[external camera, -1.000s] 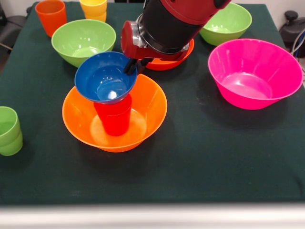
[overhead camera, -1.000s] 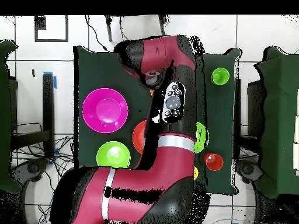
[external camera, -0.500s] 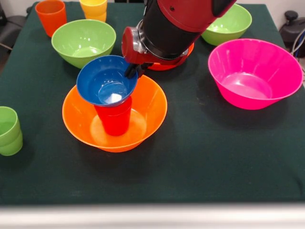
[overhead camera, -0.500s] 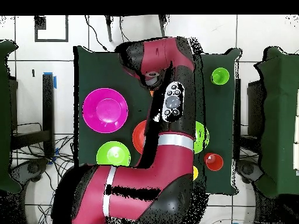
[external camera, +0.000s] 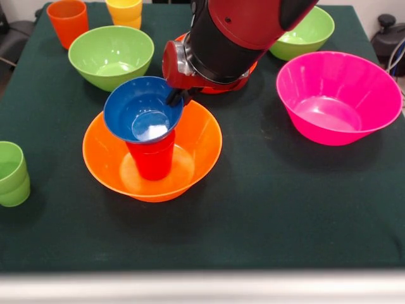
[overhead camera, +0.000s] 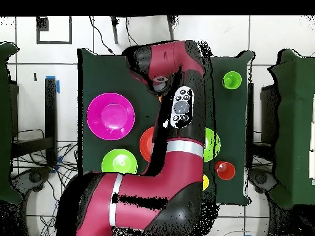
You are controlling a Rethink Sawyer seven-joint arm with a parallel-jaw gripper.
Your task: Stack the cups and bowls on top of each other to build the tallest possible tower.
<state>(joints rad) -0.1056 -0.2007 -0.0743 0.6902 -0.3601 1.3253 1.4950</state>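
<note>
Small blue bowl (external camera: 143, 113) is gripped at its right rim by the gripper (external camera: 176, 96), tilted, seated on the red cup (external camera: 152, 155) inside the large orange bowl (external camera: 199, 142). A light green cup is seen at far left, pink bowl (external camera: 335, 95) right.

— What kind of place is this?
— A robot lab. A big red arm (overhead camera: 178, 160) stands at a table (external camera: 285, 209) with a dark green cloth. Wires (overhead camera: 37, 172) lie on the white tile floor (overhead camera: 264, 37).
</note>
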